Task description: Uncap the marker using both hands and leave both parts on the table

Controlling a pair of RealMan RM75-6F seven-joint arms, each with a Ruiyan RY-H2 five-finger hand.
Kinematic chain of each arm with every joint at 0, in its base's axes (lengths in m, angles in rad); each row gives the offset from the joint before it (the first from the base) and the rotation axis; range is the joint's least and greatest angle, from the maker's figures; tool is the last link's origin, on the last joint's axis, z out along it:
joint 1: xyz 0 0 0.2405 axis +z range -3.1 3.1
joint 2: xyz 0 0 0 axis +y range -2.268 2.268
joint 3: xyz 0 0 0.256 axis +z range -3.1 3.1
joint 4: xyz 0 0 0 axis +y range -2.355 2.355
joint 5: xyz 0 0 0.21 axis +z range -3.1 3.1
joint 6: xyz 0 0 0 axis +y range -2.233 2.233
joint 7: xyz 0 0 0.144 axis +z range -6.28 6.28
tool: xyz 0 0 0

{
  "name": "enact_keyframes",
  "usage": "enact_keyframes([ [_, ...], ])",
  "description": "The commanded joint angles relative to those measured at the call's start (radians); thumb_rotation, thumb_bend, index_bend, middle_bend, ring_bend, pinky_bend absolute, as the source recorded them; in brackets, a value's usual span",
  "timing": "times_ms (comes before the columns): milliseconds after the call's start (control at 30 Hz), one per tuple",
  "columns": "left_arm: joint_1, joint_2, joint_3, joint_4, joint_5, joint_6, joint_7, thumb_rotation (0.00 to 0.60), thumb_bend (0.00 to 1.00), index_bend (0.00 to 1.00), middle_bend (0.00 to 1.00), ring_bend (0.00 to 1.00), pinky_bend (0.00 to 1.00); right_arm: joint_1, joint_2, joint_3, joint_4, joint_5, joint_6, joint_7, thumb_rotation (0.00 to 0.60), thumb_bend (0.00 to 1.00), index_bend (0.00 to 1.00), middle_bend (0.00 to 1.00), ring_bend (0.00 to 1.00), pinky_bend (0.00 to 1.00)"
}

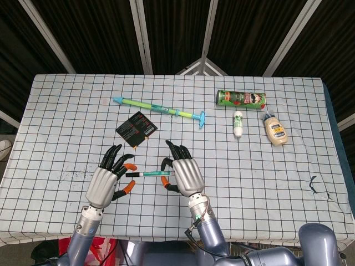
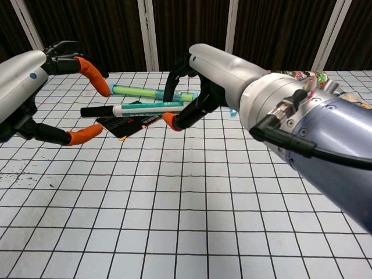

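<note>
Marker (image 2: 145,107) lies level, pinched in the right hand (image 2: 197,87), black cap (image 2: 96,111) pointing left. That cap sits between the left hand's (image 1: 108,180) spread, empty fingers (image 2: 93,75), not yet gripped.

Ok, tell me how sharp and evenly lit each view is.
Head view: even light, sharp across the table, dark backdrop. Chest view: the marker is crisp, while the right hand and forearm loom large and soft at the close edge; a faint shadow falls on the cloth.
</note>
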Motion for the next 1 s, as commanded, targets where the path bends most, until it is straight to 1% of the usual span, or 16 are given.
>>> enact_keyframes([
  [33, -0.007, -0.011, -0.004, 0.009, -0.004, -0.002, -0.006, 0.600, 0.37, 0.44, 0.24, 0.00, 0.07, 0.002, -0.001, 0.000, -0.001, 0.003, 0.002, -0.001, 0.600, 0.41, 0.59, 0.04, 0.10, 0.08],
  [133, -0.013, -0.023, -0.006, 0.025, -0.007, -0.003, -0.009, 0.600, 0.37, 0.45, 0.25, 0.00, 0.07, 0.004, 0.001, -0.001, -0.002, 0.006, 0.006, 0.000, 0.600, 0.41, 0.59, 0.04, 0.10, 0.08],
  [233, -0.018, -0.034, -0.005, 0.041, -0.002, 0.005, -0.023, 0.600, 0.42, 0.48, 0.26, 0.00, 0.07, 0.004, 0.004, -0.004, -0.002, 0.009, 0.005, 0.006, 0.600, 0.41, 0.59, 0.04, 0.10, 0.08],
  [333, -0.019, -0.043, -0.004, 0.056, 0.001, 0.015, -0.027, 0.600, 0.44, 0.49, 0.27, 0.00, 0.07, 0.004, 0.006, -0.005, 0.001, 0.010, 0.005, 0.013, 0.600, 0.41, 0.59, 0.04, 0.10, 0.08],
  [1000, -0.024, -0.058, 0.002, 0.092, -0.019, 0.026, -0.039, 0.600, 0.44, 0.49, 0.27, 0.00, 0.07, 0.007, 0.020, -0.008, -0.007, 0.007, 0.005, 0.047, 0.600, 0.41, 0.59, 0.04, 0.10, 0.08],
])
